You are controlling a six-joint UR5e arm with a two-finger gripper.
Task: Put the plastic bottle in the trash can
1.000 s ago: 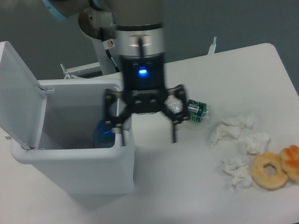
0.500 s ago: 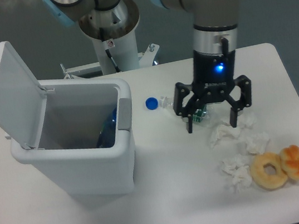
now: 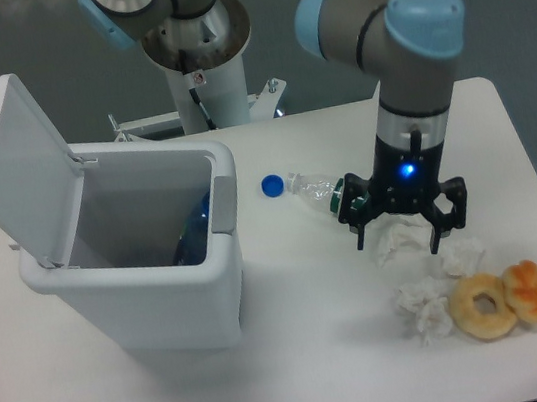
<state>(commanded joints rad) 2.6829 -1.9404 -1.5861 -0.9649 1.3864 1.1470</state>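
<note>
Gripper [image 3: 398, 238] wide open, holding nothing, fingers high above crumpled tissue [image 3: 402, 236] on table [image 3: 322, 355], w/ plastic bottle [image 3: 196, 234] lying inside trash can [image 3: 163, 308], lid up.

Plastic bottle [image 3: 196, 234]: translucent blue, lying inside the trash can, leaning tilted against the inner right wall, only partly visible above the front wall. Trash can [image 3: 143, 311]: large white rectangular bin standing upright on the left of the table, hinged flat lid swung open and raised at its left side, grey tab on the right rim.
</note>
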